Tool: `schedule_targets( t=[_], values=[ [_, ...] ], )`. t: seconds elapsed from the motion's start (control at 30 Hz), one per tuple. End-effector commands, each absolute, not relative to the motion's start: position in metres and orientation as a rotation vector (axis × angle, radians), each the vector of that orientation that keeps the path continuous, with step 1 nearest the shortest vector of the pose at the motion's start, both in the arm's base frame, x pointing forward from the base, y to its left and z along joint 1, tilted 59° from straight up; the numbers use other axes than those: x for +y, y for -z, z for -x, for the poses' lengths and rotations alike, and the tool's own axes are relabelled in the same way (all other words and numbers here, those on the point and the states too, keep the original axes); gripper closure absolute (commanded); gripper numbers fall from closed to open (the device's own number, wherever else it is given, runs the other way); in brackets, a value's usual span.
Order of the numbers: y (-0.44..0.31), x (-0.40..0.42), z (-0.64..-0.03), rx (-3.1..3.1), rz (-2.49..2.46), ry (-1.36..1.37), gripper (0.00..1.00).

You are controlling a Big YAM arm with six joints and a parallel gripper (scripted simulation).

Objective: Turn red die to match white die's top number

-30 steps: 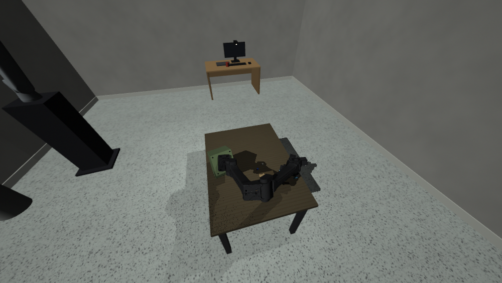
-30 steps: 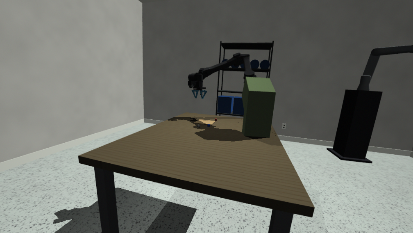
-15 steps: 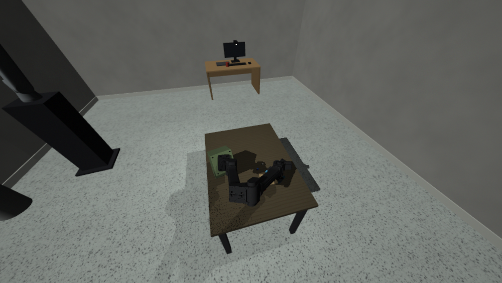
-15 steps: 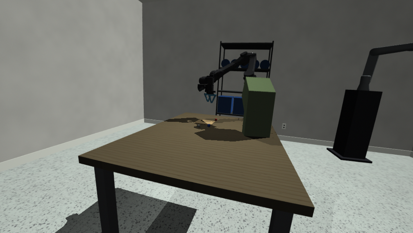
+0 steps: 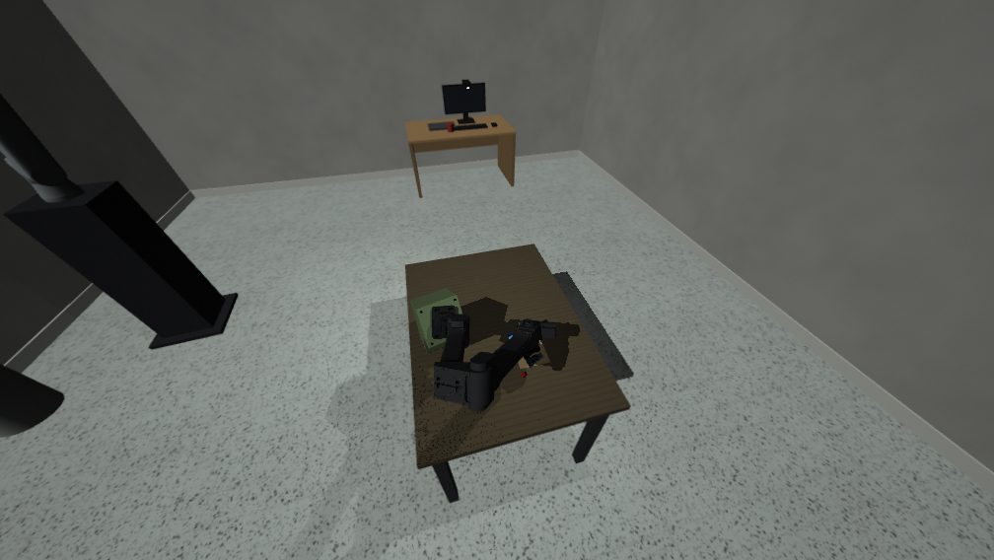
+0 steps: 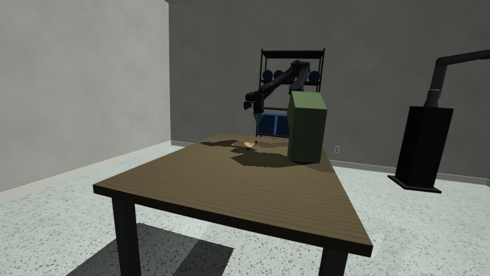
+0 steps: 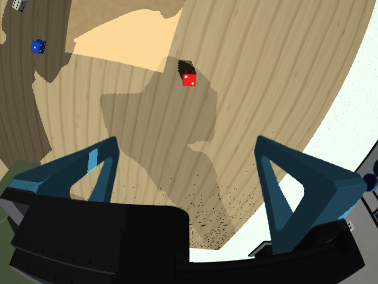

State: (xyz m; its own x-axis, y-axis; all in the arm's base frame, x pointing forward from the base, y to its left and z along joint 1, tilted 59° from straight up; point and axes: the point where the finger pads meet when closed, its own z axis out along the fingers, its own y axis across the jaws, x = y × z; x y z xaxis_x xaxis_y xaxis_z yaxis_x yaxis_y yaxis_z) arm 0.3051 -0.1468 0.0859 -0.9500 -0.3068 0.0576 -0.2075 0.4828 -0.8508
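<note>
Standing on dark legs, the wooden table [image 6: 212, 192] carries everything in play. Green box [image 6: 306, 127] sits upright at one table edge; the arm [image 6: 279, 80] rises from behind it and reaches out over the tabletop, elbow high, wrist pointing down. Behind the table a black shelf rack [image 6: 292, 53] stands against the wall with dark blue round items and blue bins on it. Tall black column [image 6: 423, 147] with a duct stands on the floor off to the side. Top view also shows a small desk [image 5: 460, 135] with a monitor [image 5: 462, 99] at the far wall.

Gripper [image 7: 188, 173] hangs above the table, well clear of the surface, blue fingers spread fully, nothing between them. Its shadow plus the arm's falls across the wood.

Tan mat [image 7: 129, 16] lies flat on the table, partly shaded. Red die [image 7: 189, 78] sits on the bare wood just beside the mat's edge, off the mat, not touching it as far as the wrist view shows. Top face has white pips, count unreadable. In the wrist view the die lies between the two fingers' lines but far below them.

Blue die [image 7: 39, 46] rests on the wood on the mat's other side, apart from it. White die [image 7: 19, 4] sits near the blue one, further out; pips too small to read.
</note>
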Motion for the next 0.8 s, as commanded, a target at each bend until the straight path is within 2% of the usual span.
schedule_targets(
  t=[0.0, 0.5, 0.77],
  values=[
    [-0.098, -0.147, -0.319, 2.566, 0.362, 1.456, 0.00],
    [-0.090, -0.150, -0.311, 2.587, 0.347, 1.456, 0.00],
    [-0.078, -0.160, -0.315, 2.507, -0.064, 1.339, 0.00]
  ],
)
